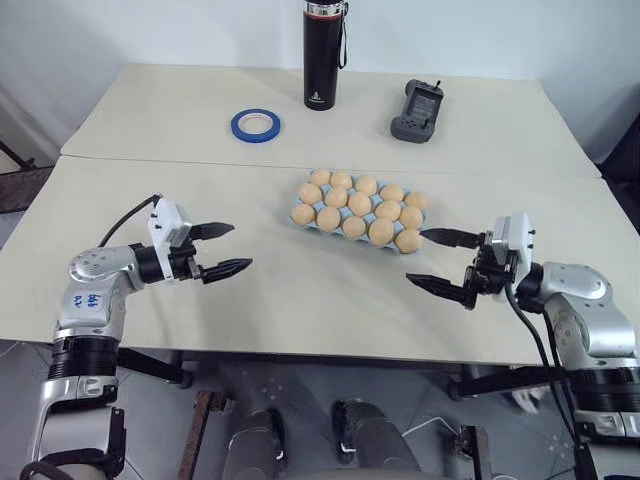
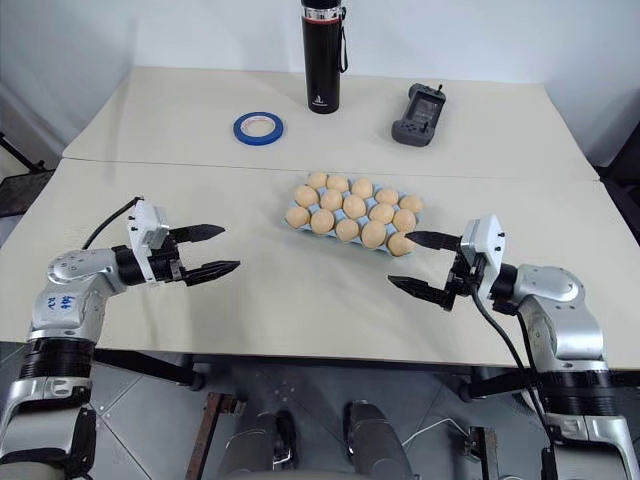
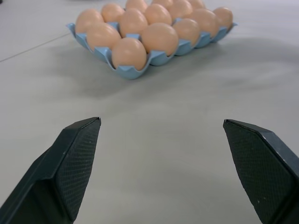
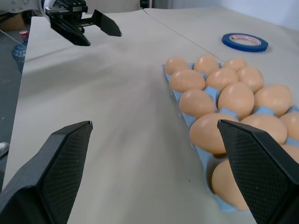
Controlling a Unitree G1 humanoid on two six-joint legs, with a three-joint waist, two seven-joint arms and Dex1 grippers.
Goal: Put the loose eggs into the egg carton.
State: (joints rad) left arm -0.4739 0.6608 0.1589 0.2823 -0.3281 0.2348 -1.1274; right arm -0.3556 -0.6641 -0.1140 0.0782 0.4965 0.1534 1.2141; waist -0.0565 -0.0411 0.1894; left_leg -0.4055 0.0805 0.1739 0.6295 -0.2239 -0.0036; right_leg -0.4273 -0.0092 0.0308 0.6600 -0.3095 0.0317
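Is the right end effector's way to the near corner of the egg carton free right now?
Probably yes. The right end effector is open and holds nothing, just beside the egg carton at its near right corner. The eggs sit in the cups, so any approach risks bumping them.

Tan-orange eggs (image 1: 359,204) sit in the cups of the light blue egg carton (image 1: 300,226), lying flat at centre frame, angled slightly.
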